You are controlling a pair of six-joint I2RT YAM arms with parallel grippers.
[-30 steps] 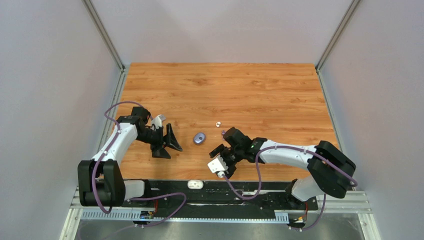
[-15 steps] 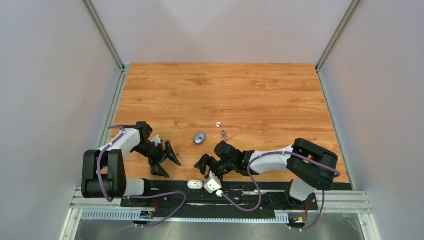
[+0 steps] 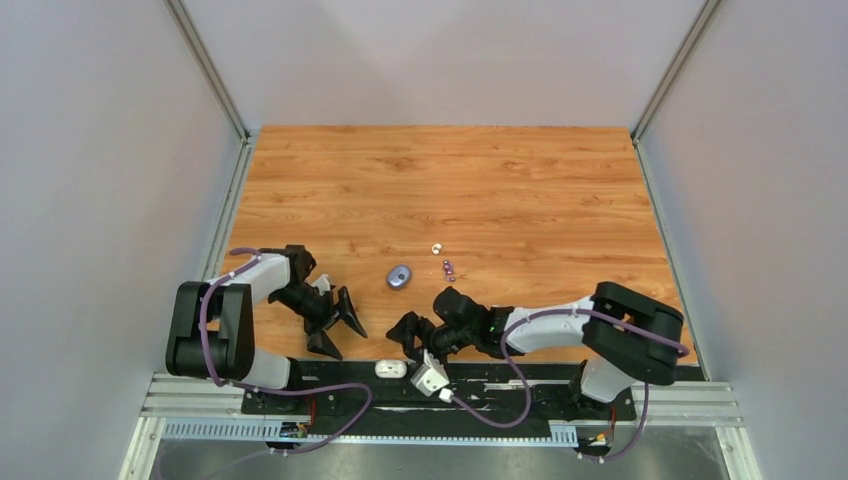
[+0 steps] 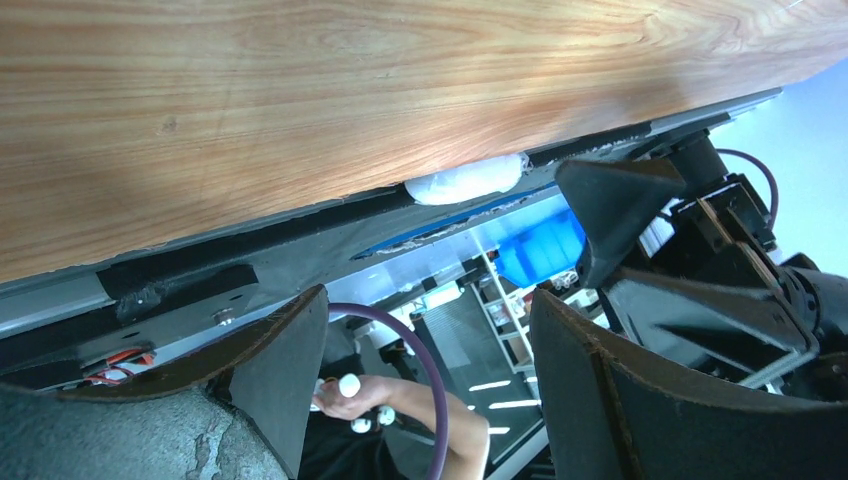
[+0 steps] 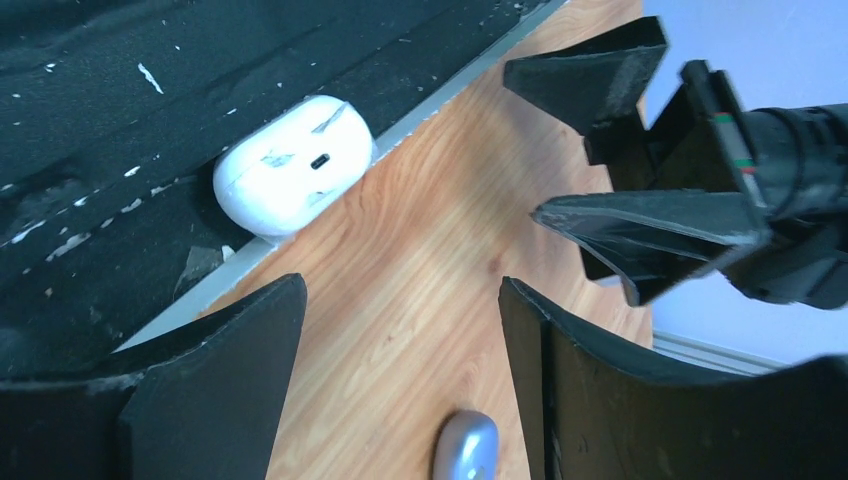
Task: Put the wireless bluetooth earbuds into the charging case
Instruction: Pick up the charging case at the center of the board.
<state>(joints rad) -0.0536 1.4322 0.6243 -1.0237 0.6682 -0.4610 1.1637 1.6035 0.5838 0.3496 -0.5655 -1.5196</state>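
1. Bench [image 3: 520, 180]: wood-grain top, and you look down on it from above and behind the arms.

2. White earbud [image 3: 436, 247]: you can make out one glossy bead, lying loose on the bench near its middle. A second white one cannot be made out.

3. Purple earbuds [image 3: 447, 266]: two dark beads close together, just right of and nearer to you than the white earbud. They are too small to tell whether they touch.

4. Grey-purple case [image 3: 399, 276]: an oval lying flat on the bench, left of the purple earbuds and apart from them. You see its end at the bottom edge of the right wrist view [image 5: 465, 447]. Whether its lid is up cannot be told.

5. White case [image 3: 390, 368]: an oval with its lid down, on the black rail [image 3: 500, 375] against the near edge of the bench. It sits between the two grippers and nearer to you than both. Your wrist views both catch it [image 4: 465, 180] [image 5: 295, 165], and in the right one a small port faces the camera.

6. Left gripper [image 3: 340, 332]: low over the near left part of the bench, jaws spread wide, nothing between them. It also shows in your right wrist view [image 5: 640, 150].

7. Right gripper [image 3: 410, 340]: low over the near edge, just right of the white case, jaws spread wide and holding nothing. It also shows at the right of your left wrist view [image 4: 640, 220].
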